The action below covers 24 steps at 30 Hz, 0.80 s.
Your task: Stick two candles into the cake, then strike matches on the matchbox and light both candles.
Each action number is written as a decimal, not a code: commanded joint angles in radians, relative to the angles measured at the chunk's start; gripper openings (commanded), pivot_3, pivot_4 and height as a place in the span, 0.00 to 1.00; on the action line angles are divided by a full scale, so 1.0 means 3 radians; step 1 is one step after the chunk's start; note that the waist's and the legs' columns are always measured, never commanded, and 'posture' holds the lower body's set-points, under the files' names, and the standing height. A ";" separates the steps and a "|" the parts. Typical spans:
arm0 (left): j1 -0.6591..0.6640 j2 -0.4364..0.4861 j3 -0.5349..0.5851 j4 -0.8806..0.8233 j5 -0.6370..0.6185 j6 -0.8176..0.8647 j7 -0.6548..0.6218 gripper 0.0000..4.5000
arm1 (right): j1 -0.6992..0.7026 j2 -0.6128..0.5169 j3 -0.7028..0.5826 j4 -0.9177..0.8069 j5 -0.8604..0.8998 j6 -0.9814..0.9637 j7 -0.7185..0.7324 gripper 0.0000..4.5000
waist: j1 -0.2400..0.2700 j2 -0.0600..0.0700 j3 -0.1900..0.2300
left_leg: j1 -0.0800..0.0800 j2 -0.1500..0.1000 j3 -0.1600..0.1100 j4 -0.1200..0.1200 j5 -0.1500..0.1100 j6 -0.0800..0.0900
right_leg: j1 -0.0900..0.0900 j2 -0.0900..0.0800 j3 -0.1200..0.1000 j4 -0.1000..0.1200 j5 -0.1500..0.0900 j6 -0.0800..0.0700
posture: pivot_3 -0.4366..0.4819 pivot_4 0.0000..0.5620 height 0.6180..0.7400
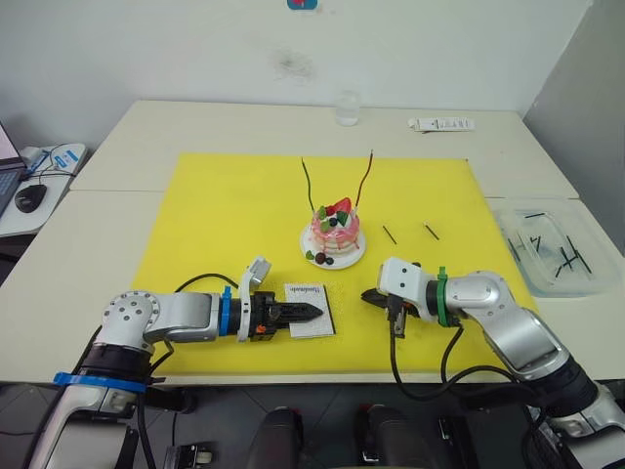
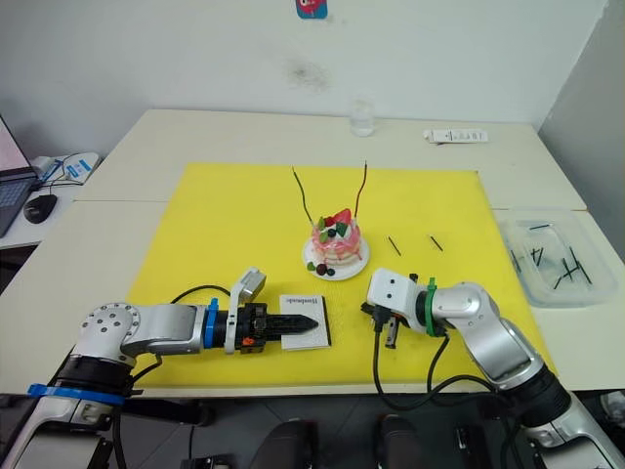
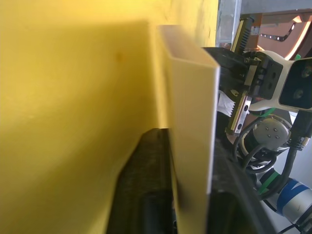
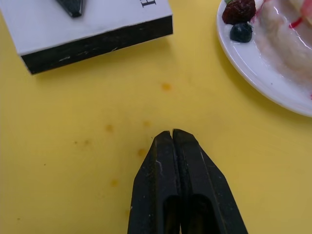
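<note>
The pink cake (image 1: 335, 233) stands on its white plate (image 1: 332, 260) on the yellow mat. Both candles stand in the cake, the green one (image 1: 308, 186) on the left and the dark red one (image 1: 366, 176) on the right; no flame shows. The white matchbox (image 1: 309, 308) lies near the mat's front edge, its black strip (image 4: 97, 46) facing my right gripper. My left gripper (image 1: 311, 312) is closing on the matchbox (image 3: 190, 122). My right gripper (image 1: 369, 296) hovers low just right of the box, shut (image 4: 171, 134), with nothing visible between its fingers. Two matches (image 1: 389, 234) (image 1: 431, 232) lie right of the cake.
A clear plastic tray (image 1: 576, 283) holding several matches sits off the mat at the right. A glass (image 1: 348, 107) and a white strip-shaped object (image 1: 441, 124) stand at the table's back. A mouse (image 1: 29, 197) lies on the side desk at the left.
</note>
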<state>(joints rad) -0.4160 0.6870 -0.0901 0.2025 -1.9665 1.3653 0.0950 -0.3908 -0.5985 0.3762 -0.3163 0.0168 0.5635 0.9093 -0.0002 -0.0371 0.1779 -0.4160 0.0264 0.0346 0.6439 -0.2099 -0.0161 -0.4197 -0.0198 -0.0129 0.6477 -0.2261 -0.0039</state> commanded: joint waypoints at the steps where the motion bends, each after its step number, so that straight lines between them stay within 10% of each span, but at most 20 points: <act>1: 0.0084 0.0030 0.0038 -0.0057 -0.0019 0.0047 -0.0072 0.00 | 0.0042 -0.0007 -0.0090 -0.0234 0.0059 0.0077 -0.0050 0.00 | 0.0000 0.0000 0.0000 | 0.0000 0.0000 0.0000 0.0000 0.0000 0.0000 | 0.0000 0.0000 0.0000 0.0000 0.0000 0.0000 | 0.48 0.27 1.00; 13: -0.0054 0.0191 0.0722 -0.1183 0.0068 -0.0182 -0.1224 0.00 | 0.0069 0.0127 -0.1008 -0.0662 0.0700 0.0529 -0.0335 0.00 | -0.0001 -0.0001 0.0002 | -0.0006 0.0001 -0.0001 -0.0001 0.0000 -0.0001 | -0.0004 0.0000 -0.0002 -0.0002 -0.0003 -0.0005 | 0.48 0.27 1.00; 18: 0.0256 0.0013 0.0781 -0.2040 0.1396 -0.0892 -0.1777 0.00 | 0.0111 0.0246 -0.1342 -0.0652 0.0807 0.0545 -0.0640 0.00 | 0.0001 0.0000 0.0002 | -0.0005 0.0000 0.0002 -0.0004 0.0000 -0.0001 | -0.0003 0.0000 0.0001 -0.0006 -0.0003 -0.0005 | 0.48 0.27 1.00; 24: 0.0598 -0.0128 0.0475 -0.2441 0.2382 -0.1429 -0.2137 0.00 | 0.0037 0.0424 -0.1370 -0.0134 0.0708 0.0253 -0.0990 0.36 | -0.0002 0.0000 0.0002 | -0.0005 0.0001 0.0002 -0.0006 0.0000 0.0000 | -0.0004 0.0003 0.0003 -0.0005 -0.0004 -0.0008 | 0.48 0.27 1.00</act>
<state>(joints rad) -0.2399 0.6438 0.0627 -0.4729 -1.2920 0.9712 -0.5076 -0.3603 -0.4846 -0.0326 -0.3762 0.2436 0.6832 0.6364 -0.0007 -0.0371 0.1787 -0.4174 0.0268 0.0354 0.6423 -0.2100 -0.0162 -0.4210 -0.0188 -0.0118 0.6462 -0.2274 -0.0063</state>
